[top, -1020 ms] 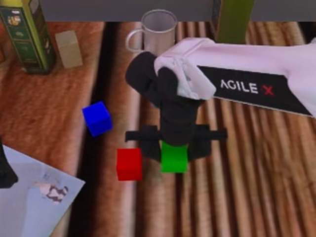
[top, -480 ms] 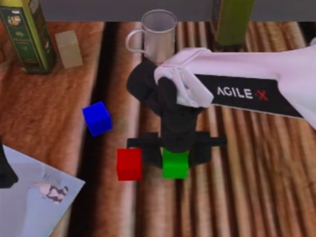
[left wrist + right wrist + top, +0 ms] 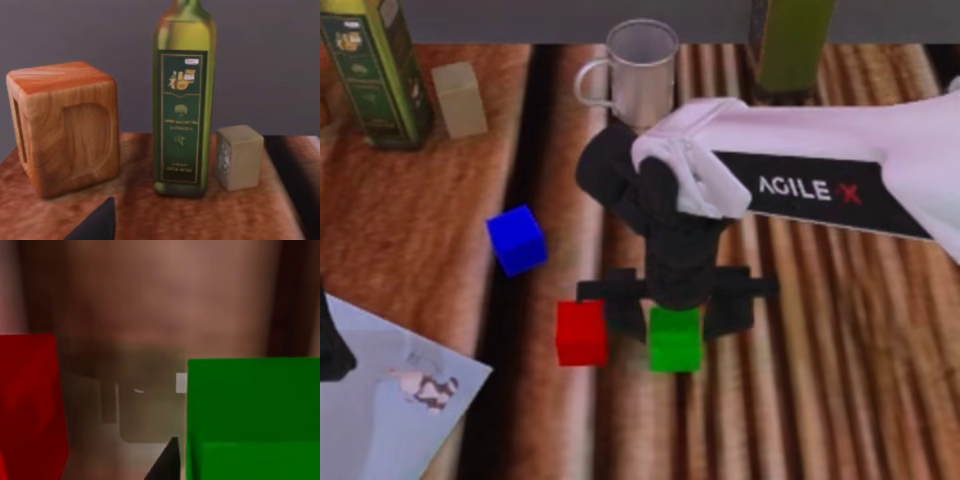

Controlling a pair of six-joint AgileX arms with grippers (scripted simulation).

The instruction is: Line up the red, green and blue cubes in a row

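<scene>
right hand over the green cube, red cube just beside it

the right hand (image 3: 676, 300) sits at the green cube (image 3: 675, 339) near the surface's (image 3: 820, 380) centre, its body covering the fingers, so i cannot tell how far open it is or whether it holds the cube. the red cube (image 3: 582, 332) lies just at 9 o'clock of the green, a small gap between. the blue cube (image 3: 517, 240) rests apart, at 10 o'clock of the red. a mug (image 3: 638, 70) stands at 12 o'clock. the left arm is parked off the left edge; its wrist view faces a bottle (image 3: 183, 100).
</scene>
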